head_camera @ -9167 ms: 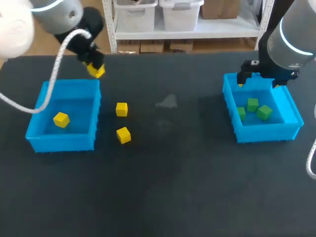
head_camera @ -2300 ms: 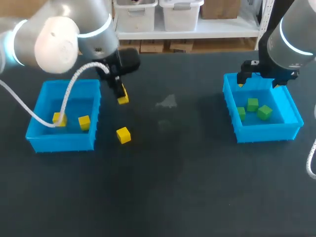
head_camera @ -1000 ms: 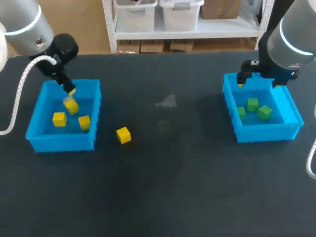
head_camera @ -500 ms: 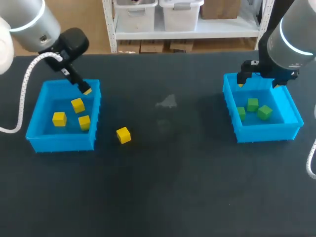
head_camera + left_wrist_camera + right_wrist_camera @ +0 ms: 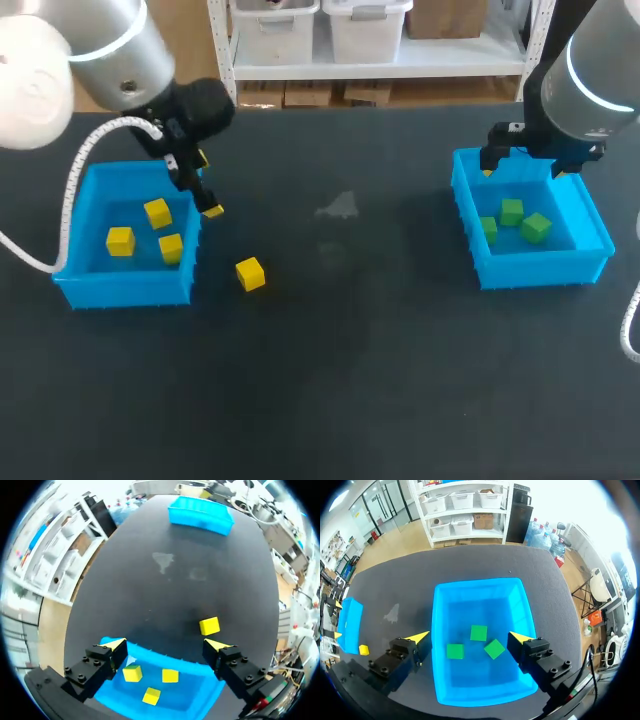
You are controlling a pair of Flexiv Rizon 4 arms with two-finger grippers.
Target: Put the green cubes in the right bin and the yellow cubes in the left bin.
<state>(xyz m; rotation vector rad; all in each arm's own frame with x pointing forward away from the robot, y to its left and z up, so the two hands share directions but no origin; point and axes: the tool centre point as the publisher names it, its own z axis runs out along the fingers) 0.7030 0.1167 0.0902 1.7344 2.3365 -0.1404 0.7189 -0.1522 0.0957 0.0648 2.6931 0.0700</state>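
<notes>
The left blue bin (image 5: 130, 290) holds three yellow cubes (image 5: 157, 212). A fourth yellow cube (image 5: 250, 273) lies on the table just right of that bin. My left gripper (image 5: 205, 185) hangs open and empty over the bin's right wall. In the left wrist view the left gripper (image 5: 166, 645) straddles the bin's far wall, with the loose yellow cube (image 5: 209, 626) just ahead of one fingertip. The right blue bin (image 5: 540, 268) holds three green cubes (image 5: 512, 211). My right gripper (image 5: 470, 637) stands open above them, over the bin's back part.
A pale smudge (image 5: 338, 207) marks the dark table between the bins. My left arm's white cable (image 5: 72, 195) loops down over the left bin's left side. The dark table (image 5: 330, 380) stretches broadly in front of both bins.
The yellow cube that was dropping from my left gripper has come to rest in the left bin. The left gripper has swung right to the bin's right wall. The right arm has not moved.
</notes>
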